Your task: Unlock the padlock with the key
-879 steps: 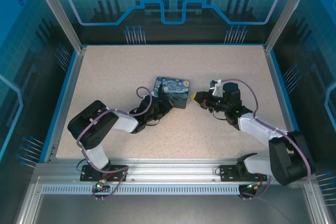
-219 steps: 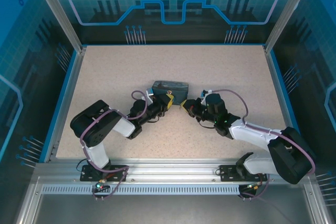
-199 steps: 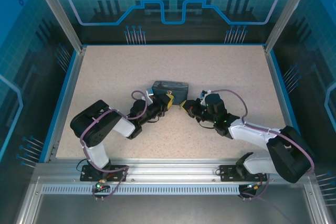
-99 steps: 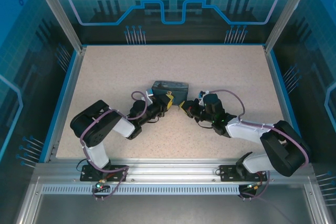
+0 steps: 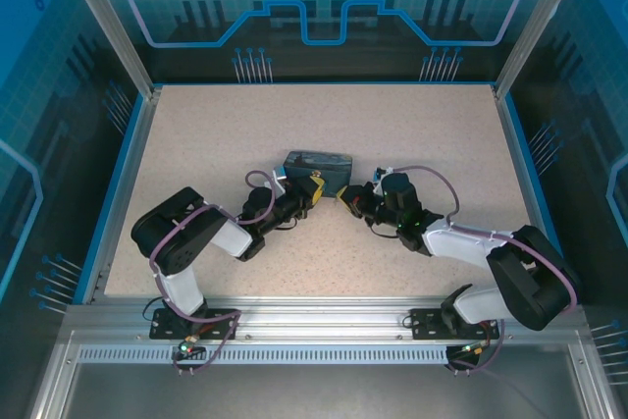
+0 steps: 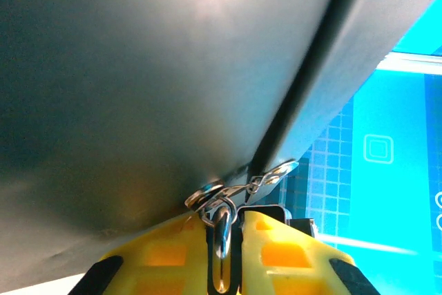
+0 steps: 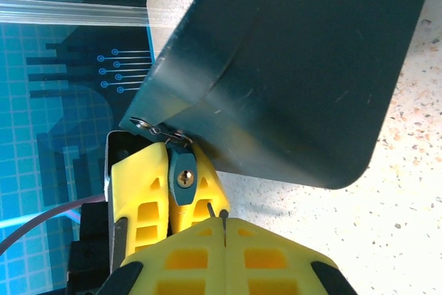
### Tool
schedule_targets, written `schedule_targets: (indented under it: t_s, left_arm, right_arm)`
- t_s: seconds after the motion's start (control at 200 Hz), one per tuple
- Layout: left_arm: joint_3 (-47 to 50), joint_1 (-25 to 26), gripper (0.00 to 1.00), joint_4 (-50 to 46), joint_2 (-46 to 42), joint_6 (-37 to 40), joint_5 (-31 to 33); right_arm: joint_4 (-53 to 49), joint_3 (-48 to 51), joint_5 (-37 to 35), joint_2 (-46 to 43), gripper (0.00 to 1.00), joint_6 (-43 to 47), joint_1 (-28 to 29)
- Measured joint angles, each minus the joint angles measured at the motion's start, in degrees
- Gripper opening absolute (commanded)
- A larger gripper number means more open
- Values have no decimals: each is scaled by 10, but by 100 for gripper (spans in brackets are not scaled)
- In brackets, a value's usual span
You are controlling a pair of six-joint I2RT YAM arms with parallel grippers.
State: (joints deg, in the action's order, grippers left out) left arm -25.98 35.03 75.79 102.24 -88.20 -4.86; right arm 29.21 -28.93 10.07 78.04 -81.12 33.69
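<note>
Our left end effector (image 5: 316, 186) is clamped on the small teal padlock (image 7: 182, 179), which hangs from the wire hasp (image 6: 266, 179) at the corner of the dark box (image 7: 297, 67). The brass keyhole (image 7: 183, 178) faces our right end effector (image 7: 224, 229). That one is clenched on the key (image 7: 211, 208), a thin dark sliver poking out from between its yellow fingers. The tip sits just beside the padlock, below the keyhole and not yet in it.

We see several ways this could go wrong. So little of the key is pinched that any off-axis push could twist it or slide it back between the fingers. If the tip meets the padlock's face instead of the slot, it may skid off. The padlock could also swing on its hasp, or the box could shift on the counter (image 7: 407, 164).
</note>
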Motion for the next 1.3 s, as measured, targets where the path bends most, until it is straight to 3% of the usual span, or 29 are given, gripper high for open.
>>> schedule_targets:
  t_s: [1.301]
  left_arm:
    - [0,-1,0,2,0,0,1]
  right_arm:
    - [18,-35,0,43,0,0,0]
